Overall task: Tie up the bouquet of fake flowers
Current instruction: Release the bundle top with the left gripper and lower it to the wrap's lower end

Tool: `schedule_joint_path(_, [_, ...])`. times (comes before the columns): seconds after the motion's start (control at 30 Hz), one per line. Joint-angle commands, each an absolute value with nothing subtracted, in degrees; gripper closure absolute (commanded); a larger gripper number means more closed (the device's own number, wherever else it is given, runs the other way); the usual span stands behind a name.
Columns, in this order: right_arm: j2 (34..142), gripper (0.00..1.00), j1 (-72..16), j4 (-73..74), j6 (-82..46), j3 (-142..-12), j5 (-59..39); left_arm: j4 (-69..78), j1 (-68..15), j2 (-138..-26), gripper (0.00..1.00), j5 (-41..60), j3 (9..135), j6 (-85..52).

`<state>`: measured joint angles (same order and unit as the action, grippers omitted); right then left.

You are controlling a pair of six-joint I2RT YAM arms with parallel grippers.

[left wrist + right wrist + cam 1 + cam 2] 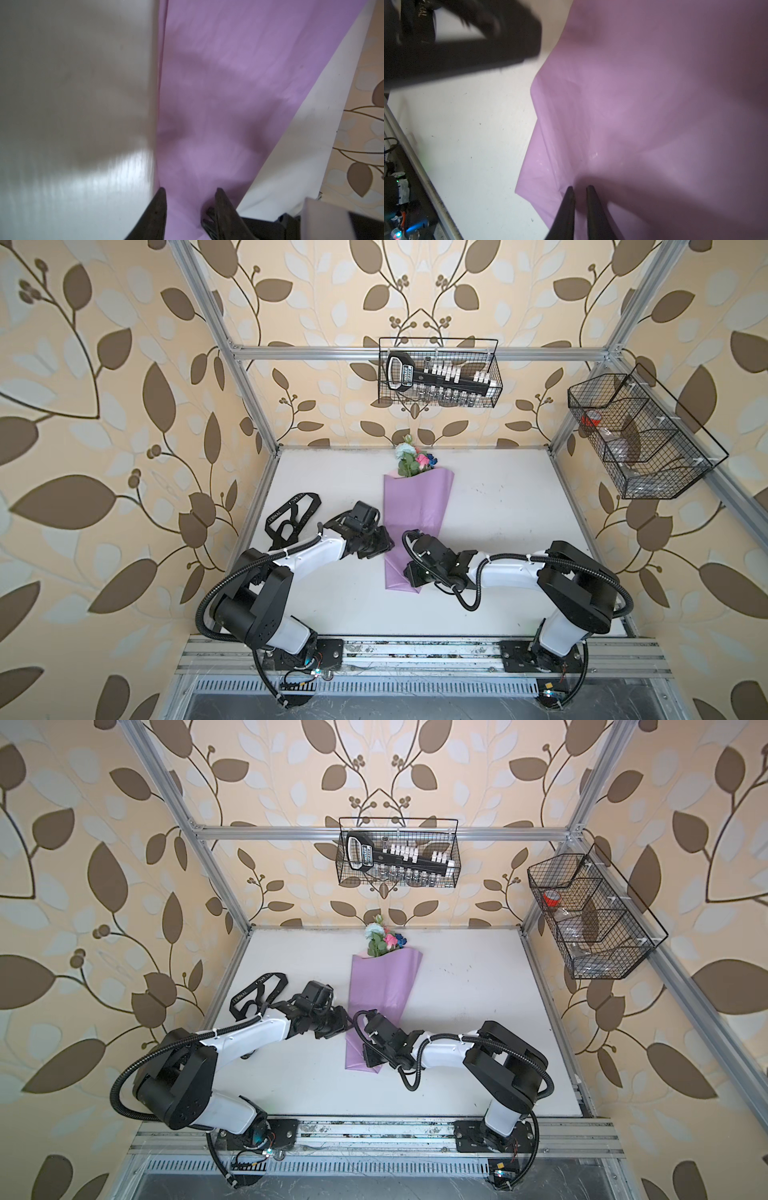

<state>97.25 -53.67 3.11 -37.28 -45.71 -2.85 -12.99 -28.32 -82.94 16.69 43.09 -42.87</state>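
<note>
The bouquet of fake flowers [415, 510] [384, 986] lies lengthways on the white table [498, 510]. It is a long lilac paper cone, with pale blue, pink and dark blue blooms [411, 458] at its far end. My left gripper [385, 545] [190, 190] is at the cone's left edge. Its fingers [161, 199] stand apart, and lilac paper shows between them. My right gripper [413, 576] [579, 187] is on the cone's near right part. It is nearly shut, and the paper [643, 104] puckers toward its tips.
A long black ribbon [291, 514] [257, 990] with white lettering lies in loops beyond my left forearm. A wire basket [440, 373] hangs on the back wall and another [640, 435] on the right. Aluminium posts frame the table.
</note>
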Motion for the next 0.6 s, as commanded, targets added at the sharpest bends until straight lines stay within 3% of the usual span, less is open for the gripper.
schedule_joint_path(0.0, [96.72,0.85,-54.05,3.86,-38.42,-44.30,-4.70,-6.99,-28.56,-79.88,0.68,17.99,40.92,-48.23])
schedule_joint_path(0.27, [96.95,0.85,-53.88,4.94,-39.42,-43.73,-6.02,3.08,-31.83,-84.98,0.72,23.41,36.92,-52.11])
schedule_joint_path(0.57, [97.53,0.85,-53.07,5.01,-39.64,-43.94,-7.10,-0.07,-32.89,-80.59,0.78,18.26,36.56,-52.17])
